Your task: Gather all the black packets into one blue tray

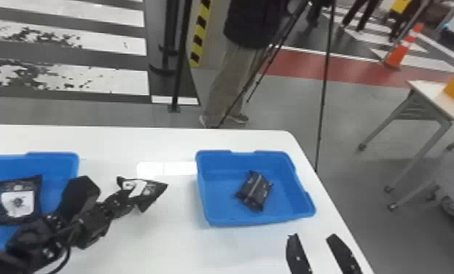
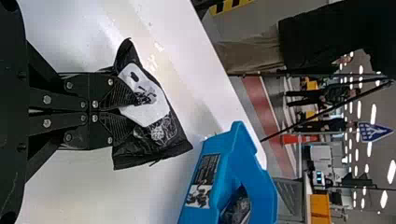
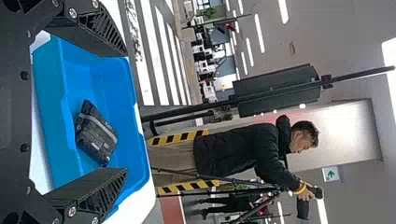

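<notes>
Right tray [image 1: 215,216] holds a dark packet [image 1: 255,190]; left tray [image 1: 53,156], a labelled packet [image 1: 18,200] (perhaps two). Between them, left gripper [image 1: 129,195] pinches another packet [image 1: 146,190], long axis crosswise to its fingers, wide end rightward; right gripper [image 1: 313,238] gapes.

Black packet [image 2: 155,119] in left pincer [image 1: 127,199]

A white sign [image 3: 325,169] bears a green arrow [image 3: 332,174].

A white table [image 1: 167,240] bears the left blue tray [image 1: 56,164] and right blue tray [image 1: 216,165].
</notes>
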